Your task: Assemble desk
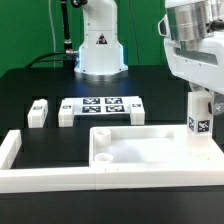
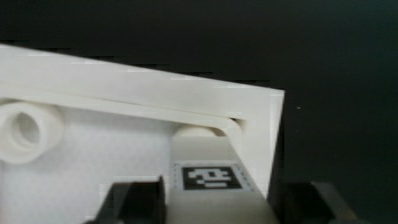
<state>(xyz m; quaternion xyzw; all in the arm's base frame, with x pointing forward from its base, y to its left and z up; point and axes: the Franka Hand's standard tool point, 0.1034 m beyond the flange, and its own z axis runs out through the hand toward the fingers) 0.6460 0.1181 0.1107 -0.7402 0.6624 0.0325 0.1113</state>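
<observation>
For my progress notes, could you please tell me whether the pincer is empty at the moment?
No, the pincer grips a tagged white leg between its fingers, at a corner of the tabletop.

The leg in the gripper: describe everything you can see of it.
The leg is a short white square-section post, plastic by its look, with black-and-white square tags on at least two faces. It stands upright, clamped between the fingers of the gripper, its lower end at the corner of the tabletop on the exterior view's right. In the wrist view its tip meets a rounded socket there; whether it is fully seated cannot be told.
</observation>
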